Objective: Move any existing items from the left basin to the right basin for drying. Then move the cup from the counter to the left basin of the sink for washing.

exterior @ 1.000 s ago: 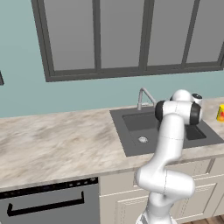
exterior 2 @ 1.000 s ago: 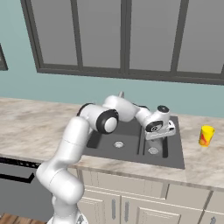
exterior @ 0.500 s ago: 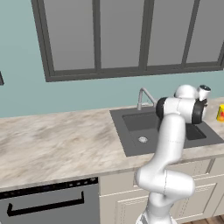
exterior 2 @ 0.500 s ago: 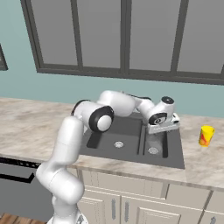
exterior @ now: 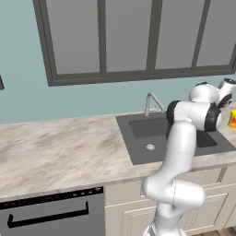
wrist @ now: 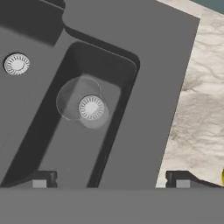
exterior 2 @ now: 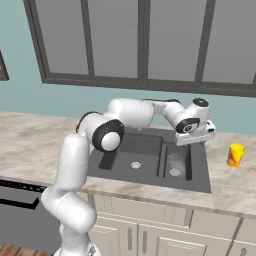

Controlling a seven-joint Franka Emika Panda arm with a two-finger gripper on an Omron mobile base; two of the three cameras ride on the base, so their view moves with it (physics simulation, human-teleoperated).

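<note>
pale see-through glass (wrist: 78, 103) is lying in the right basin (wrist: 65, 144) of the dark sink (exterior 2: 200, 180), over its drain; the claw (wrist: 109, 179) is hovering above with fingers spread, released; the yellow cup (exterior 2: 235, 155) is standing on the beige table (exterior 2: 235, 192), right of the sink.

Dark-framed window (exterior: 129, 41) spans the teal wall (exterior: 23, 99). Black dishwasher (exterior: 50, 214) sits below, left of the cream cabinet doors (exterior 2: 165, 240).

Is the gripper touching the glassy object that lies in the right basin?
Apart. In the right base view the gripper hangs above the sink rim, open, while the glassy object lies down in the right basin.
</note>
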